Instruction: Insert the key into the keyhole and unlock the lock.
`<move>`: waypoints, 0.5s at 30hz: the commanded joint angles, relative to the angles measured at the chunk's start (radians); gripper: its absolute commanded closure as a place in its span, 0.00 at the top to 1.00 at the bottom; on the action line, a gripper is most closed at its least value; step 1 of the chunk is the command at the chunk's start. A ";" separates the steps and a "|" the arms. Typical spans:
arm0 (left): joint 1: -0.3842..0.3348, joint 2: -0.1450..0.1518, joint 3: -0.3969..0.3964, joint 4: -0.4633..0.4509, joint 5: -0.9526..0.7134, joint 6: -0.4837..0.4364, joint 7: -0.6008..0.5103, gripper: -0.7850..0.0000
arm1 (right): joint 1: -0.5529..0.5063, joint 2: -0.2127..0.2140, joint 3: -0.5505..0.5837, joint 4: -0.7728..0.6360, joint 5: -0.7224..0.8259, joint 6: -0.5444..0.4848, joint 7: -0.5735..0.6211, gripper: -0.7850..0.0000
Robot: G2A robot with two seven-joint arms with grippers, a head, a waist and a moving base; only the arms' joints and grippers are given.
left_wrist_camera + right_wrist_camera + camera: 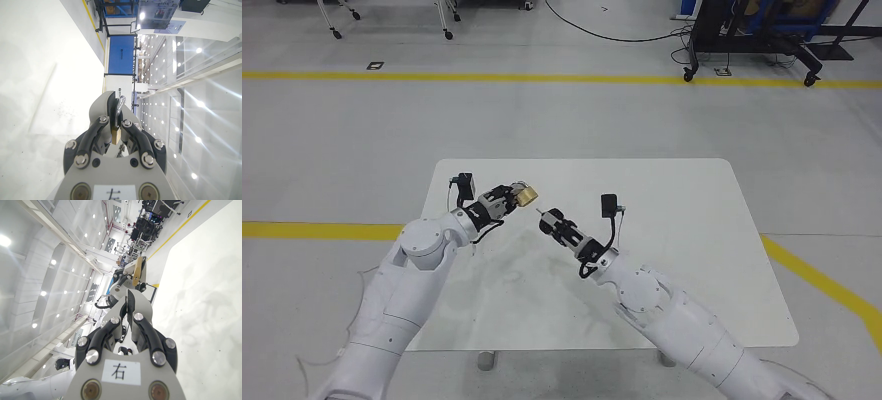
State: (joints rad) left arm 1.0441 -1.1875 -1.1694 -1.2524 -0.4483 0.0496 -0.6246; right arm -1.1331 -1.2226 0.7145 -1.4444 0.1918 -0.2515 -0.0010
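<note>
A brass padlock (526,193) is held above the white table (682,210) by my left gripper (514,192), which is shut on it. In the left wrist view the fingers clamp the silver shackle (120,106), and the brass body (116,136) lies back toward the palm. My right gripper (548,221) is just right of the lock, its fingers pressed together on the key; a thin tip (540,212) points at the lock. In the right wrist view the padlock (137,272) and its keyhole end face my right gripper (130,295), a short gap away.
Both grippers hang over the left half of the table. Yellow floor tape (542,77) runs behind the table, and wheeled racks (762,40) stand far back at the right.
</note>
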 commanded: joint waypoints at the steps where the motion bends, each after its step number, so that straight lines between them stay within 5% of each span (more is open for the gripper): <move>1: 0.004 -0.001 0.001 -0.006 0.003 -0.001 0.002 0.00 | 0.004 -0.009 -0.005 0.009 0.002 0.002 -0.008 0.00; 15: 0.011 -0.005 0.001 -0.016 0.014 -0.004 0.007 0.00 | 0.027 -0.059 -0.007 0.078 0.011 -0.008 -0.021 0.00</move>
State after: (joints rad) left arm 1.0547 -1.1922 -1.1678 -1.2681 -0.4355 0.0462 -0.6189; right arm -1.1059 -1.2800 0.7058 -1.3693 0.2028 -0.2593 -0.0216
